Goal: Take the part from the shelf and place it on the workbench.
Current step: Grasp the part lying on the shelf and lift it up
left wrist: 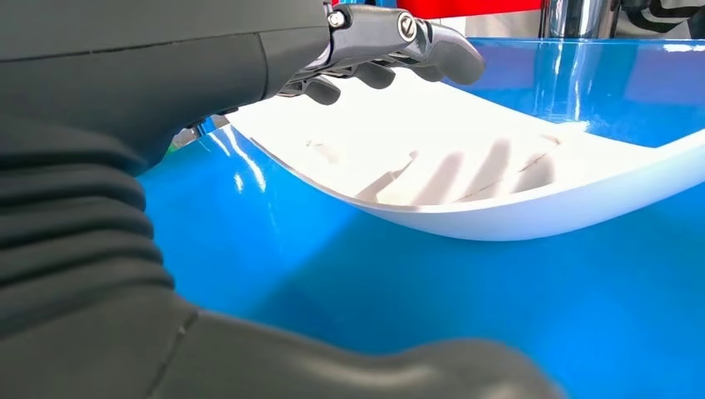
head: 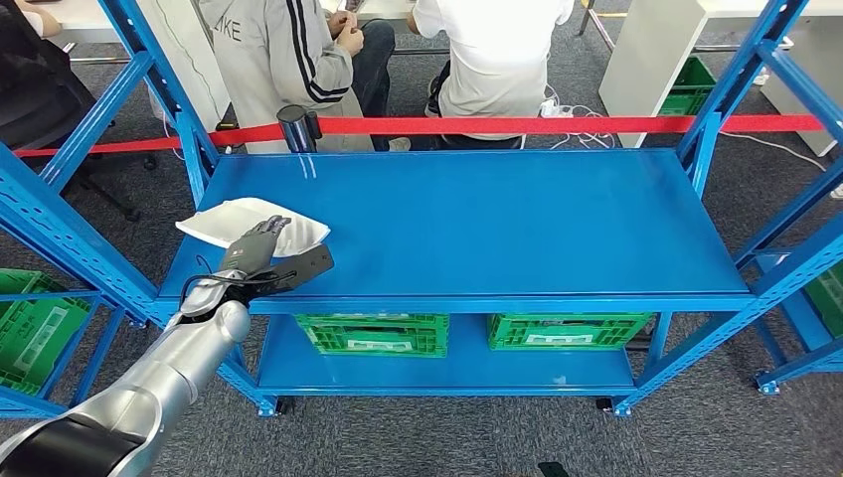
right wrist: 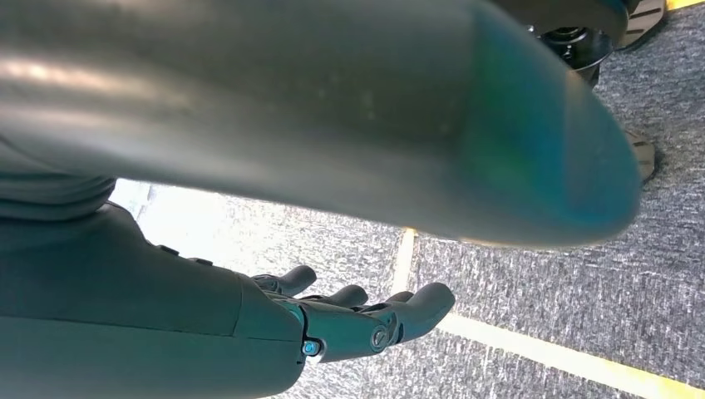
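The part [head: 231, 219] is a thin, white, curved shell lying at the near left corner of the blue shelf top [head: 517, 224]. My left hand [head: 260, 250] reaches over its near edge with fingers spread. In the left wrist view the fingers [left wrist: 391, 41] hover just above the white part [left wrist: 499, 191] and cast shadows on it, while the thick thumb lies low in the foreground, under the part's rim. Nothing is gripped. My right hand [right wrist: 349, 320] hangs over grey carpet, its fingers loosely extended and holding nothing.
Two green crates [head: 373, 333] [head: 567, 330] sit on the lower shelf, and blue uprights [head: 711, 119] stand at the corners. Behind the rack runs a red barrier tape [head: 517, 125] from a dark post [head: 296, 127]. Two people sit beyond it.
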Motion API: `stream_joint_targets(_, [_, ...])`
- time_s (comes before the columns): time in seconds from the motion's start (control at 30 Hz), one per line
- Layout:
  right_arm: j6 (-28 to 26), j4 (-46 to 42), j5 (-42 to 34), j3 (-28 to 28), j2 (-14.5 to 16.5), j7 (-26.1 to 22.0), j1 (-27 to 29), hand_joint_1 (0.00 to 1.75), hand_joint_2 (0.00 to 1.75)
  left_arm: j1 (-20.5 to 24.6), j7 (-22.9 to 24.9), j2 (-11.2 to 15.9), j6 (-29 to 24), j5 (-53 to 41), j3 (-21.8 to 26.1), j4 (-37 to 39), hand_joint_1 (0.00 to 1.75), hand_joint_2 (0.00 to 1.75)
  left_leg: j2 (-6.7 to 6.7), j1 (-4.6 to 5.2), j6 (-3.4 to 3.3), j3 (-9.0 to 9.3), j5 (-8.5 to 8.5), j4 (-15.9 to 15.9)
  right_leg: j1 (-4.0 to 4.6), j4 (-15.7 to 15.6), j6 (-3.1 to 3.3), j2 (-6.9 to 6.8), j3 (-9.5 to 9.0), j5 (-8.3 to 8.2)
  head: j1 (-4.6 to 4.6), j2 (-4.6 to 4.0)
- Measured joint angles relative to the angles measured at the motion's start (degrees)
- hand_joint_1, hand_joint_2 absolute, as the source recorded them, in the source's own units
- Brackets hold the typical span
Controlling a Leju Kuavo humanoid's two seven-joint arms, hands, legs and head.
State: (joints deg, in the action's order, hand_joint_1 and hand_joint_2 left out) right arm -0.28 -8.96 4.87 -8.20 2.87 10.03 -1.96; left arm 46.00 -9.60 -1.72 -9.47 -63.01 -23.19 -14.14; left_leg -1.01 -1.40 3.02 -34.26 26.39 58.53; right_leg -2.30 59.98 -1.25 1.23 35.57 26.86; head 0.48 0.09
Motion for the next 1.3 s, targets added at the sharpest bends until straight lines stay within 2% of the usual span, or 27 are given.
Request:
stream_joint_targets(0.33, [0.00, 0.00, 0.04, 0.00, -0.03, 0.02, 0.00, 0.00, 0.00, -0.05, -0.08, -0.21, -0.33, -0.05, -0.01, 0.00, 0.00, 1.75, 0.00, 0.00, -0.12, -0.07, 0.03, 0.15, 0.00, 0.00, -0.07, 0.00, 0.00, -0.04, 0.00, 0.00])
stream_joint_targets(0.57, [0.04, 0.00, 0.40, 0.00, -0.03, 0.24, -0.06, 0.00, 0.00, -0.11, 0.00, -1.29, -1.58, -0.71, -0.08, 0.00, 0.00, 1.75, 0.00, 0.01, -0.20, -0.14, 0.06, 0.25, 0.00, 0.00, -0.09, 0.00, -0.01, -0.04, 0.00, 0.00])
stream_joint_targets(0.9, [0.04, 0.00, 1.52, 0.09, -0.03, 0.52, -0.16, 0.00, 0.00, -1.19, 4.45, -4.14, -8.63, -3.51, -1.71, 0.00, 0.00, 1.75, -0.02, 0.04, -0.22, -0.18, 0.07, 0.28, -0.02, -0.04, -0.13, -0.01, -0.03, -0.05, 0.00, 0.00])
stream_joint_targets(0.93, [0.04, 0.00, 1.69, 0.11, -0.03, 0.52, -0.17, 0.00, 0.00, -1.43, 4.84, -4.52, -9.35, -3.52, -1.79, 0.00, 0.10, 1.75, -0.02, 0.05, -0.23, -0.18, 0.08, 0.29, -0.02, -0.05, -0.13, -0.01, -0.03, -0.05, 0.00, 0.00])
stream_joint_targets(1.03, [0.06, 0.00, 1.95, 0.16, -0.03, 0.53, -0.18, 0.00, 0.00, -2.05, 5.27, -5.52, -11.07, -3.49, -1.88, 0.00, 1.37, 1.75, -0.03, 0.05, -0.23, -0.18, 0.08, 0.29, -0.02, -0.07, -0.15, -0.01, -0.03, -0.07, 0.00, 0.00])
stream_joint_targets(1.07, [0.07, 0.00, 1.99, 0.17, -0.03, 0.55, -0.18, 0.00, 0.00, -2.23, 5.20, -5.88, -11.70, -3.43, -1.88, 0.00, 1.71, 1.75, -0.03, 0.05, -0.24, -0.19, 0.08, 0.29, -0.02, -0.08, -0.16, -0.01, -0.03, -0.07, 0.00, 0.00])
stream_joint_targets(1.3, [0.11, 0.00, 2.68, 0.51, -0.03, 0.91, -0.15, 0.00, 0.00, -3.50, 3.09, -8.67, -14.77, -2.89, -1.88, 0.00, 1.75, 1.75, -0.06, 0.05, -0.30, -0.20, 0.11, 0.30, -0.03, -0.11, -0.21, -0.02, -0.07, -0.06, 0.00, 0.00])
